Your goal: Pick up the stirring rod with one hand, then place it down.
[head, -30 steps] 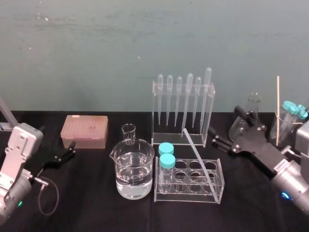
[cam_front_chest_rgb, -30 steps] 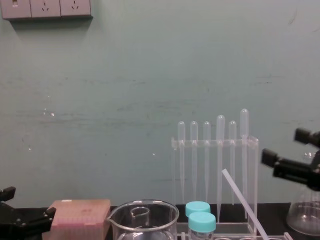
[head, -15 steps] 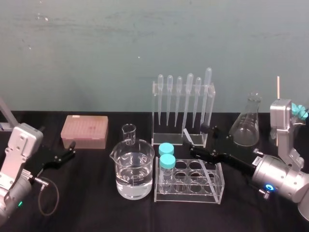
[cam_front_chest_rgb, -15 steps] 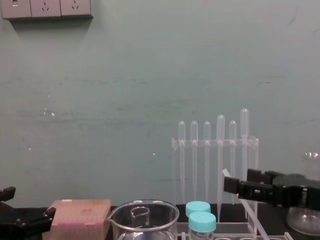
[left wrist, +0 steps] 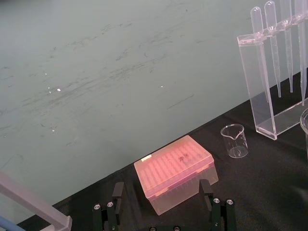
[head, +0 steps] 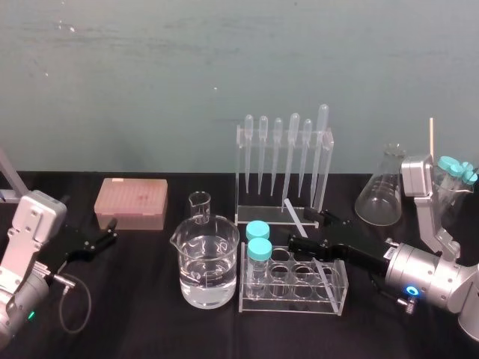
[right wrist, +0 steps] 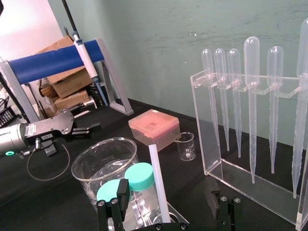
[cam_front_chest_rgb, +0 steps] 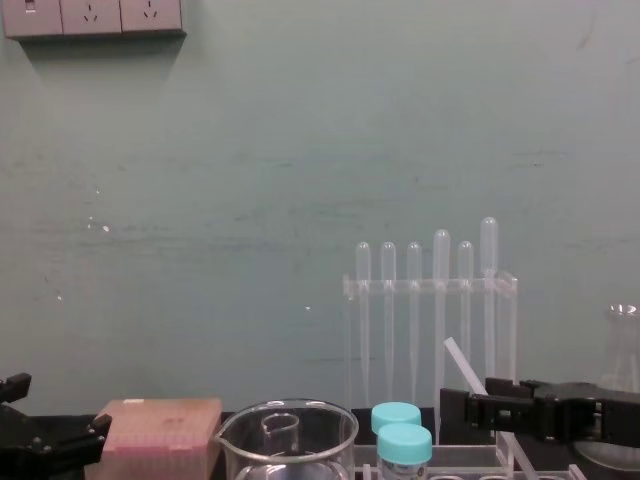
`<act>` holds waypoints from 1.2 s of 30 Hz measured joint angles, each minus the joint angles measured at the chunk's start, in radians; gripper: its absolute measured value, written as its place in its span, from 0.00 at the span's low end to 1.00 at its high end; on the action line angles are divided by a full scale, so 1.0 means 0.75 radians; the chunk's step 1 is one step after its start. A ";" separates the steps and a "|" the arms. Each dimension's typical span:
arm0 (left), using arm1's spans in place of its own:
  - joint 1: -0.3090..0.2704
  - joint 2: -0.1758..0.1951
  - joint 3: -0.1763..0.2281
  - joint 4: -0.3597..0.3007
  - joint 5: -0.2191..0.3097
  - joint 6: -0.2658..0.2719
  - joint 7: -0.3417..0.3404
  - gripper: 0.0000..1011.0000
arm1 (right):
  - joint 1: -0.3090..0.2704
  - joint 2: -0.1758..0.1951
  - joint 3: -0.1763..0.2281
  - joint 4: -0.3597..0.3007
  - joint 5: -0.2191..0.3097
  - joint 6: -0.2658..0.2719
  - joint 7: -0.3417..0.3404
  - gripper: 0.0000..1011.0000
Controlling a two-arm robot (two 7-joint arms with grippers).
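The stirring rod [head: 293, 212], a thin, straight, milky-white stick with blunt ends, leans tilted in the clear plastic tube rack [head: 288, 305] near the front middle of the black tabletop [head: 142, 321]. Its lower end sits down in the rack toward the right. Its upper end points back toward the pipette stand [head: 241, 179].

The right gripper [head: 304, 228], black and blocky, reaches in from the tabletop's right side at the rod's upper half. Its fingers are spread wide, one on each side of the rod. In the right wrist view the rod [right wrist: 157, 183] stands between them with a gap on either side, nearer one finger [right wrist: 120, 193].

Two glass vials [head: 259, 258] with smooth teal screw caps stand at the rack's left end. Just left of the rack is a big beaker [head: 233, 239] of clear glass with a pour lip, about half full of clear liquid. A small beaker [head: 199, 207] stands behind it.

The stand is clear acrylic, and six soft plastic pipettes [head: 293, 149] with rounded bulbs hang in it, tips down. A cone-shaped glass flask [head: 382, 193] stands toward the back right, and a translucent pink box [head: 131, 202] toward the back left.

The left gripper [head: 111, 232] rests near the left edge. Its fingers [left wrist: 118, 192] are apart and grip nothing.
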 joint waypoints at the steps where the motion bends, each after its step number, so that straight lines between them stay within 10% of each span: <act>1: 0.000 0.000 0.000 0.000 0.000 0.000 0.000 0.99 | 0.000 0.000 0.000 0.000 0.000 -0.001 0.000 0.99; 12: 0.000 0.000 0.000 0.000 0.000 0.000 0.000 0.99 | -0.002 0.001 0.002 -0.003 0.000 -0.009 0.002 0.99; 36: 0.000 0.000 0.000 0.000 0.000 0.000 0.000 0.99 | -0.003 0.002 0.004 -0.005 0.002 -0.014 0.005 0.28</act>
